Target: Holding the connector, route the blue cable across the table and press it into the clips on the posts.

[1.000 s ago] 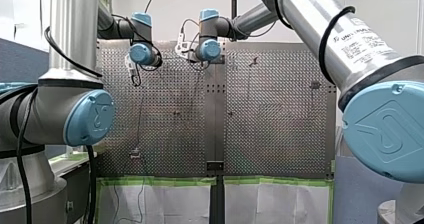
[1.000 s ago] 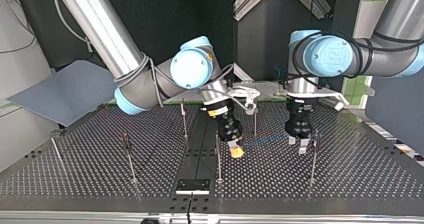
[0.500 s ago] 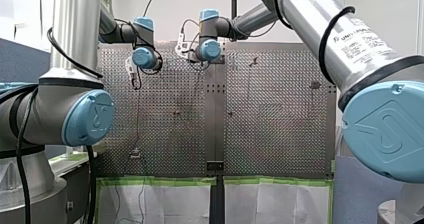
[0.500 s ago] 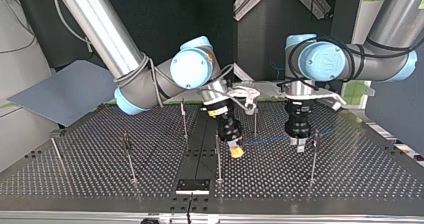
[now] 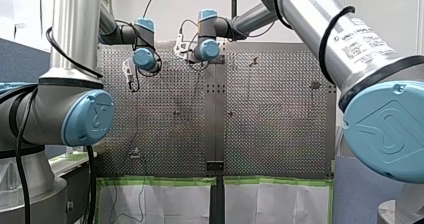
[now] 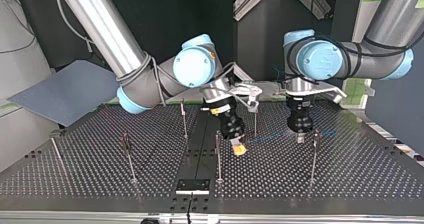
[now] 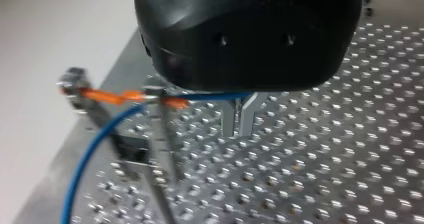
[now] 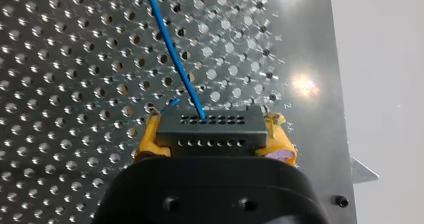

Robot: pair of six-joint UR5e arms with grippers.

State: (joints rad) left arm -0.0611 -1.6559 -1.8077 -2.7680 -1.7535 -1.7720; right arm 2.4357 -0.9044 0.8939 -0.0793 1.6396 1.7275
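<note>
The right gripper (image 8: 214,136) pinches the stiff connector (image 8: 210,126); the left gripper (image 7: 241,131), closed, rings the cable (image 7: 92,151), likely light and limp, best held near the clip (image 7: 117,96).

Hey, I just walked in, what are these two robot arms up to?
My right gripper, yellow-padded, holds a dark rectangular connector trailing a thin blue cable. My left gripper, black with metal fingers, is shut on that cable beside a thin metal post with an orange clip, above the perforated metal table. Whether the cable is seated there is unclear.
</note>
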